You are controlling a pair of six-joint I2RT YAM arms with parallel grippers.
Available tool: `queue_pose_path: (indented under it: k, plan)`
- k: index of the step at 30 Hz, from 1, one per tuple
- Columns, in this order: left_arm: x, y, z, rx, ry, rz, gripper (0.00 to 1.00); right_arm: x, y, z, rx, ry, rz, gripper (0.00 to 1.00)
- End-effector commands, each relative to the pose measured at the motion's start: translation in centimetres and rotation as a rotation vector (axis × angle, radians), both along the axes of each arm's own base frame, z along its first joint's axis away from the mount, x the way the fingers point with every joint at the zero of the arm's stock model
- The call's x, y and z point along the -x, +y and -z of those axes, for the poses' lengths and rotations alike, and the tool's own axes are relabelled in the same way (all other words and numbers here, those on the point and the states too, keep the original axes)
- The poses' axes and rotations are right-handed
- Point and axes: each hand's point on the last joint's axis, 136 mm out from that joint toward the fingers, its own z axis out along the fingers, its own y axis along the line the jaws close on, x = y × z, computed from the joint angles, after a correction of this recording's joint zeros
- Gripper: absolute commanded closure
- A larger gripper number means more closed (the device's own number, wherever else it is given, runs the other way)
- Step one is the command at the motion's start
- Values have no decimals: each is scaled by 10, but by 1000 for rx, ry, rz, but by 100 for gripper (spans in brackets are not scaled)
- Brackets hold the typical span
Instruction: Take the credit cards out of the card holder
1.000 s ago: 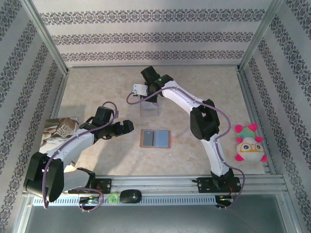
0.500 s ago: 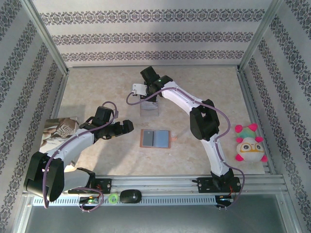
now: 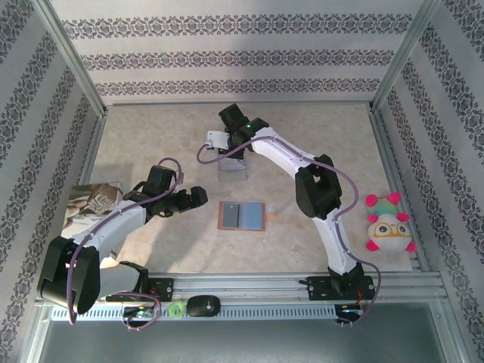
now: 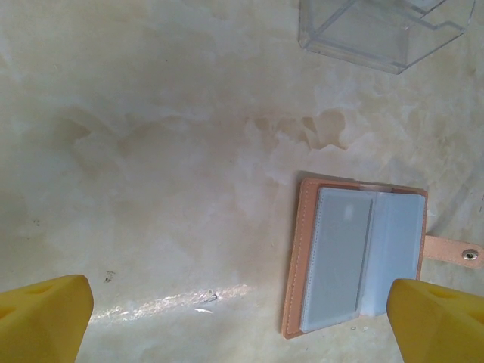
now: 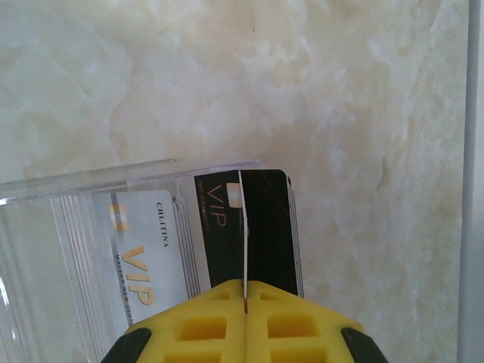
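The card holder [image 3: 242,215] lies opened flat on the table [image 3: 151,144], near the middle and a little toward the arms, its blue-grey panels facing up and its snap strap [image 4: 454,251] sticking out to one side. Whether any card is left in its sleeves cannot be told from here. The left gripper [image 4: 242,324] hovers just beside it with its jaws spread wide and nothing between them.

Farther back stands the clear case [image 3: 233,168], apart from the holder. The right gripper [image 5: 244,291] is over it, jaws closed on a thin card [image 5: 242,227] seen edge-on as a pale line, its far end down among the silver card [image 5: 144,249] and the black card [image 5: 268,227] already in the case.

This looks like the drop-off of a removed card. To do it well, the right arm should keep the card upright and in line with the case's slot, and ease it down until it rests against the others. It should part the jaws only then, and lift straight up so the light case is not dragged or tipped. The left gripper is well placed to steady the holder for the next pull
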Motion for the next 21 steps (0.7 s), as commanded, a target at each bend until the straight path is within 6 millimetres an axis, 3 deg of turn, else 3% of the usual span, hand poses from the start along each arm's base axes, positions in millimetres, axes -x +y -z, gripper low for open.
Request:
queue_pose_path:
  k: [1, 12, 21]
  plan:
    - [-2, 2, -6, 11, -23, 3, 0, 6, 0, -12, -2, -16, -9, 94]
    - [-2, 1, -5, 16, -20, 7, 0, -25, 4, -32, -49, -154, 76, 69]
    - [-5, 5, -14, 17, -66, -31, 0, -58, 15, -93, -278, -289, 265, 63]
